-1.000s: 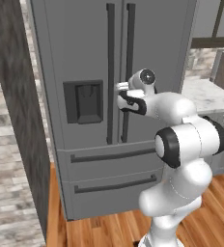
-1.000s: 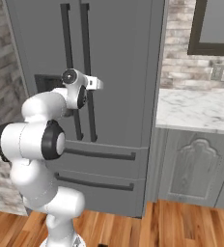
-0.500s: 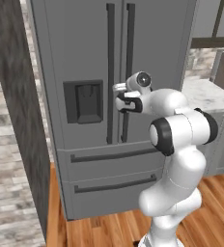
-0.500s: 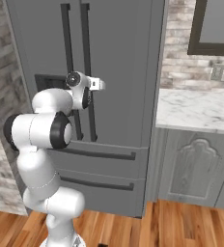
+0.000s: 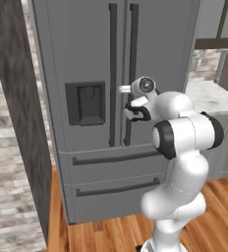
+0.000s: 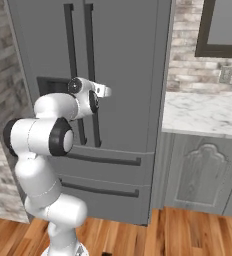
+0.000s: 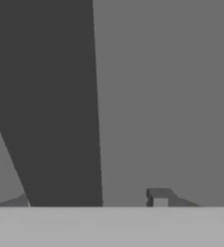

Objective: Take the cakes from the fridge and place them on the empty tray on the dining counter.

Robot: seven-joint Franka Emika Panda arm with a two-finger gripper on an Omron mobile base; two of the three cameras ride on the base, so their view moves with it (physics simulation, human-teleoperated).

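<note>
Since the earlier frame the arm had folded tighter, its elbow swinging nearer the fridge (image 5: 86, 59) at mid-frame. Both doors stood closed, so the cakes were hidden. In the hand view the gripper (image 7: 90, 200) straddled the right door's handle (image 7: 56, 106), a dark bar at left, one fingertip (image 7: 158, 197) to its right; jaws apart, not yet clamped on it.

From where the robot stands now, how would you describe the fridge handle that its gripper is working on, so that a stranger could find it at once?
Find the tall dark-grey fridge beside the brick wall. Two black vertical bar handles run side by side down the middle of its upper doors. The one meant is the right door's handle, with the gripper at its lower part; its twin, the left door's handle, stands next to the dark dispenser panel.
</note>
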